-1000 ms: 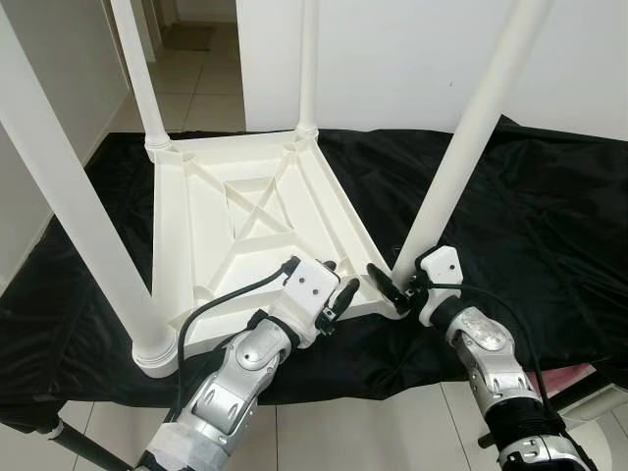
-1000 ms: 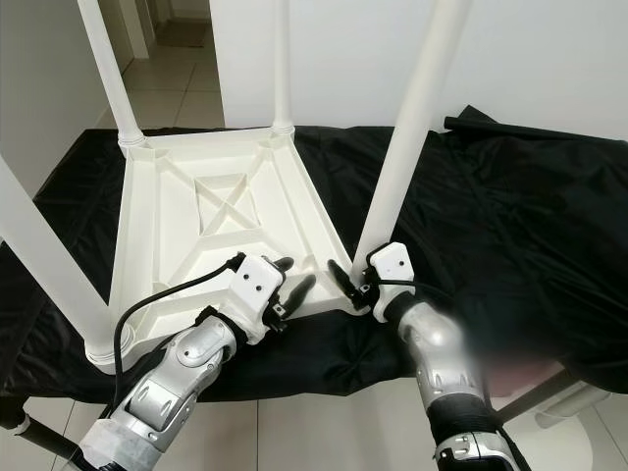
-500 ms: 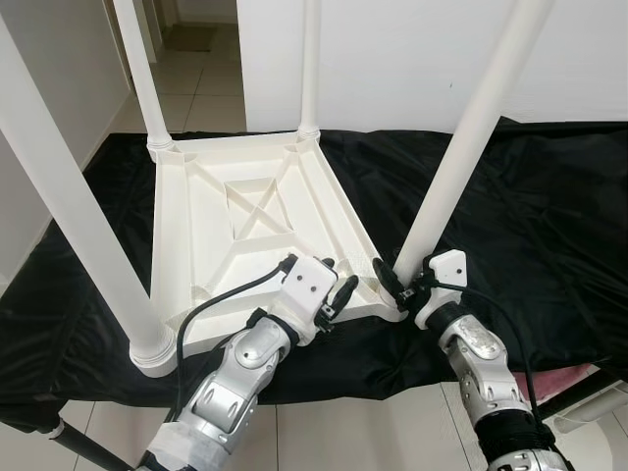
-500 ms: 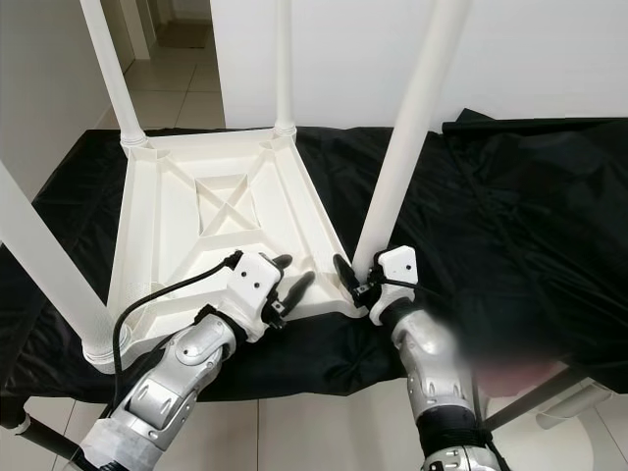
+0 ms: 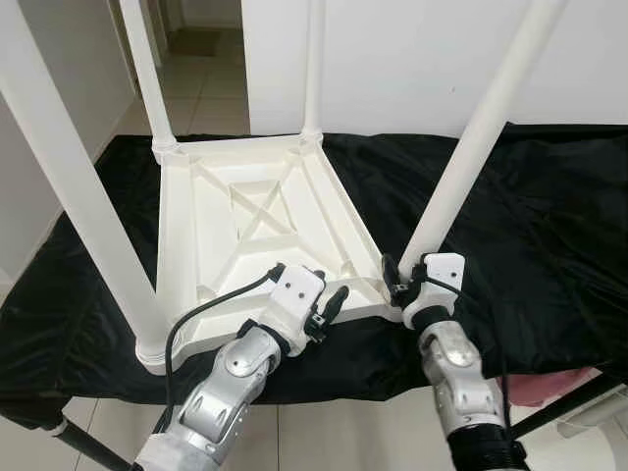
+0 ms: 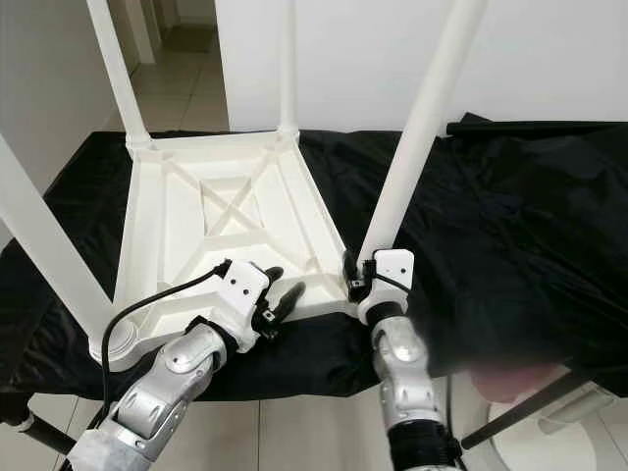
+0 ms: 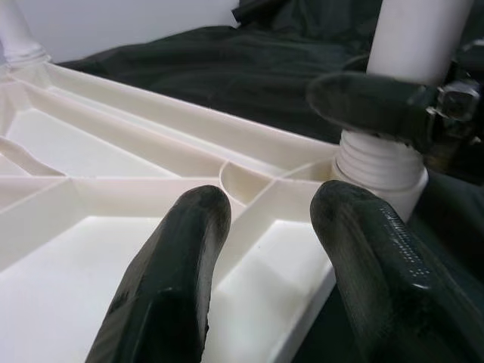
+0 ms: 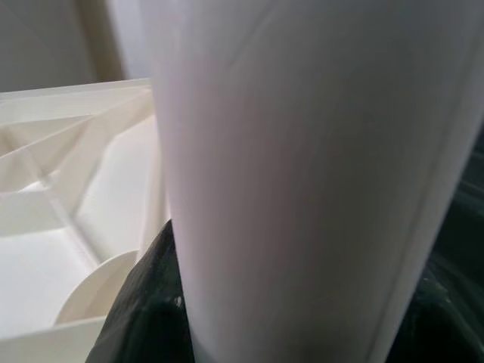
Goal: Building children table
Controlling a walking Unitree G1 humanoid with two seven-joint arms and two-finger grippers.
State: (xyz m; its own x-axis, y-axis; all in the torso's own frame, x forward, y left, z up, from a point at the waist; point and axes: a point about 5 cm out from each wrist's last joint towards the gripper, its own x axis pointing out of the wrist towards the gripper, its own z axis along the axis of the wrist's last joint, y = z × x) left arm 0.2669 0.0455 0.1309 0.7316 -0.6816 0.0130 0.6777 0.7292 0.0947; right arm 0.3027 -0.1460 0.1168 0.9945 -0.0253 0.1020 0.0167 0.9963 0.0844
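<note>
A white plastic children's table (image 5: 255,226) lies upside down on a black cloth, its legs pointing up. My right gripper (image 5: 404,275) is at the base of the near-right leg (image 5: 466,147), its fingers on either side of the leg and shut on it. In the right wrist view the leg (image 8: 302,174) is very close, with one black finger (image 8: 155,302) against it. My left gripper (image 5: 329,289) hovers open over the table's near edge, just left of that leg. Its wrist view looks along the open fingers (image 7: 181,257) at the threaded leg socket (image 7: 378,166).
The black cloth (image 5: 549,226) spreads wide to the right of the table. The other legs stand at the near left (image 5: 88,196), far left (image 5: 147,78) and far right (image 5: 314,69). A pink object (image 5: 559,383) lies below the cloth's right edge. White wall behind, tiled floor beyond.
My right gripper has shifted slightly and turned at the base of the near-right leg. The left gripper has hardly moved. The camera has shifted slightly.
</note>
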